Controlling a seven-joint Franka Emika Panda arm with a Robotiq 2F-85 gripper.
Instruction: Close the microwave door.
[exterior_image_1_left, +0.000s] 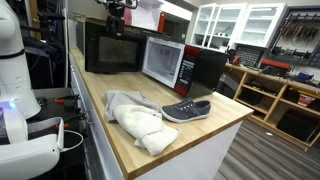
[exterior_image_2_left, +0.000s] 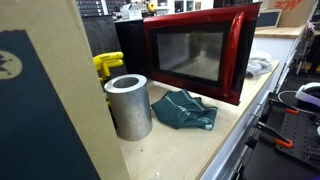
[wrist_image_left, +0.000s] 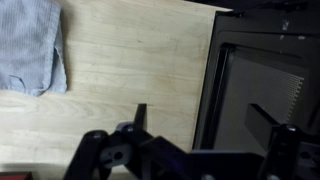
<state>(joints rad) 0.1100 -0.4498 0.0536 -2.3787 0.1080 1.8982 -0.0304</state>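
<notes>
The microwave (exterior_image_1_left: 207, 66) stands on the wooden counter with its pale interior showing. The microwave door (exterior_image_1_left: 112, 47) is swung open, black inner face toward the camera. Its red-framed outer face with the dark window shows in an exterior view (exterior_image_2_left: 195, 55). My gripper (exterior_image_1_left: 117, 12) hangs above the door's top edge. In the wrist view the gripper (wrist_image_left: 205, 125) is open and holds nothing. Its two dark fingers sit on either side of the edge of the black door (wrist_image_left: 265, 70), above the counter.
A grey shoe (exterior_image_1_left: 186, 110) and a white cloth (exterior_image_1_left: 135, 120) lie on the counter (exterior_image_1_left: 200, 135) in front of the microwave. A metal cylinder (exterior_image_2_left: 128, 105), a green cloth (exterior_image_2_left: 187, 110) and a yellow object (exterior_image_2_left: 108, 65) sit behind the door. A blue-grey cloth (wrist_image_left: 30, 45) shows in the wrist view.
</notes>
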